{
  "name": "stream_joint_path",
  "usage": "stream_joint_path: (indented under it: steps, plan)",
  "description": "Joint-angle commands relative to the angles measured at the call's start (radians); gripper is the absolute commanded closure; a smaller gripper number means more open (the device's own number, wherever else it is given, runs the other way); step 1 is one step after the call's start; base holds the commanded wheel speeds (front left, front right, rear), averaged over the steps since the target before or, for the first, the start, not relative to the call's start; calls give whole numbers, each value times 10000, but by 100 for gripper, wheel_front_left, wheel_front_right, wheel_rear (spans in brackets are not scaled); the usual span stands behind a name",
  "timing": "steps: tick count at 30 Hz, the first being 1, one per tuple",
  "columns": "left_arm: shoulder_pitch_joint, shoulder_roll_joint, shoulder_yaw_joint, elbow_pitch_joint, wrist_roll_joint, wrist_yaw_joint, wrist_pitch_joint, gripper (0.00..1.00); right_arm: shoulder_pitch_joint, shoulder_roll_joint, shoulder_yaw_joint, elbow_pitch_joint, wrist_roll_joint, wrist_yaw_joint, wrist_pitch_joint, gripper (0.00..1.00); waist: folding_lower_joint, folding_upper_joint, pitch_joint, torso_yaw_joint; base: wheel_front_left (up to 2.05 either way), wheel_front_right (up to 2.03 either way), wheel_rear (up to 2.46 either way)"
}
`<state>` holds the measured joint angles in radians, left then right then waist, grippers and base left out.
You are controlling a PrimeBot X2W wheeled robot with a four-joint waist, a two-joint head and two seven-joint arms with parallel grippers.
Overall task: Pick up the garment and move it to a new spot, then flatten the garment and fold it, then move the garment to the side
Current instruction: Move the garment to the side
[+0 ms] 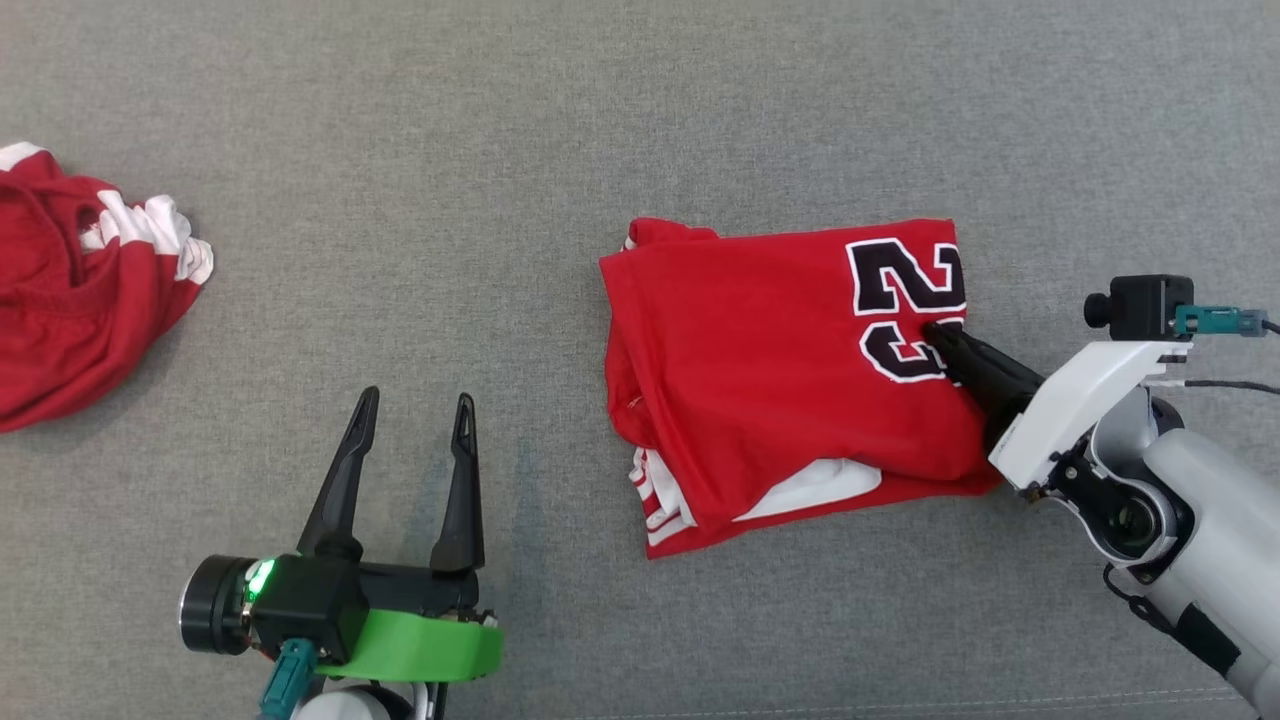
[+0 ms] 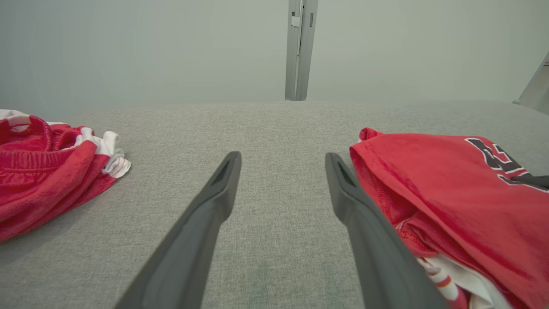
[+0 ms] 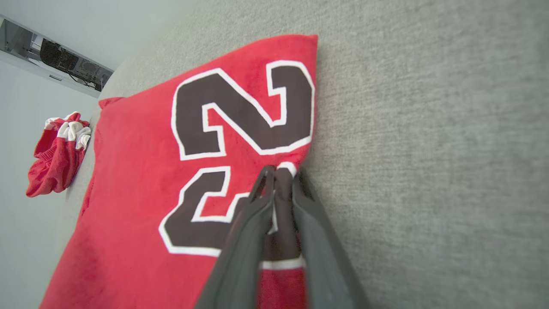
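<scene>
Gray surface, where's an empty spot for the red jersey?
The widest bare patch lies between the crumpled red garment and the folded red jersey, beyond the open left gripper. The far strip of the gray surface is bare too. Crowded: the jersey's right edge, where the right gripper pinches it.

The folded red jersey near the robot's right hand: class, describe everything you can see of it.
The folded red jersey is a soft, knit-looking sports top, folded into a rough rectangle of several layers, lying flat on the grey fabric surface. Black numerals outlined in white, a 2 and a partly covered digit, sit by its right edge. White and red-striped trim shows between the layers on the robot's side. The right hand pinches a fold at that right edge, over the second digit.
</scene>
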<state>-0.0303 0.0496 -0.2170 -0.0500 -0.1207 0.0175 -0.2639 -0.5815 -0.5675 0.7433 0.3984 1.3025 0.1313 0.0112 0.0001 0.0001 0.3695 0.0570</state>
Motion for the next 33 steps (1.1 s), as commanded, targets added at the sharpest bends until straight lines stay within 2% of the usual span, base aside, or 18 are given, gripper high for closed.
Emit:
stream_joint_path:
  steps: [1, 7, 14, 24, 33]
  plan:
    - [-221, 19, 8, -35, 27, -44, -4, 0, -143, -150, 182, -73, 38, -12, -82, 100, -1, -1, 282, 3, 0, 0, 0]
    - [-499, 19, -8, -296, 195, -175, -4, 0, -1264, -1315, 386, -313, -588, -15, -745, 100, -1, -1, 724, -328, 0, 0, 0]
    - [-1044, 19, -130, -896, 572, -441, -2, 0, -2945, -3138, 0, -68, -1490, -15, -1363, 100, -1, -1, 1649, -771, 0, 0, 0]
    - [-2016, 123, -483, -1971, 1191, -870, -4, 0, -4508, -4734, -954, 504, -1589, -15, -1238, 100, -1, -1, 3311, -1049, 0, 0, 0]
    - [-2468, 311, -721, -2770, 1402, -904, -4, 0, -4943, -6136, -1896, 1116, -1905, -15, -1374, 100, -1, -1, 4265, -765, 0, 0, 0]
